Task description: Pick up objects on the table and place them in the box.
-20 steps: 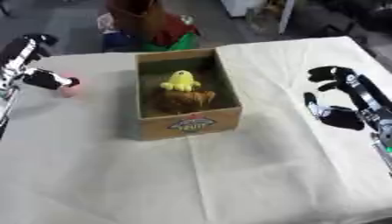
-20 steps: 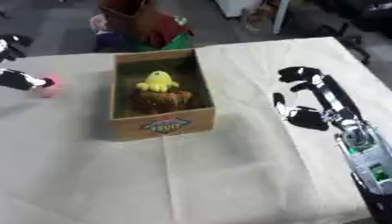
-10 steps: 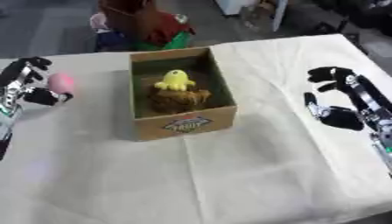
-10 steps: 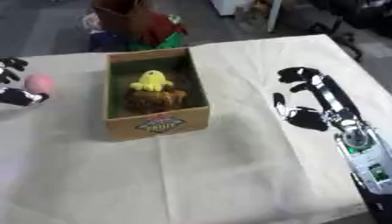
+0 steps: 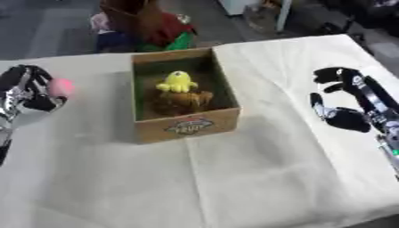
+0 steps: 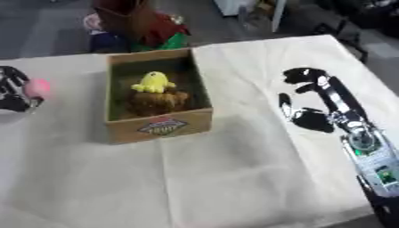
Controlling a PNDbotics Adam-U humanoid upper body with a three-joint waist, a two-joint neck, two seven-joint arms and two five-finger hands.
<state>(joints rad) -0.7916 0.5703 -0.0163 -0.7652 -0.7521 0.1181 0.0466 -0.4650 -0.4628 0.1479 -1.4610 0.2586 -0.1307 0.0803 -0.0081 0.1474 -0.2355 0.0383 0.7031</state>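
A brown cardboard box (image 5: 184, 126) stands open at the table's middle, with a yellow plush toy (image 5: 178, 81) on top of a brown plush toy (image 5: 180, 100) inside. My left hand (image 5: 25, 91) hangs above the table at the far left, curled round a small pink object (image 5: 61, 87) that peeks out on the box side. My right hand (image 6: 311, 98) hangs over the right of the table, well clear of the box, fingers spread and holding nothing.
A cream cloth (image 5: 257, 178) covers the table. Beyond the far edge stands a heap of red, green and brown things (image 5: 148, 26). The table's right edge runs close behind my right hand.
My left hand has lowered to the pink object on the table and come a little towards the box. The camera has shifted slightly. My right hand has stayed put.
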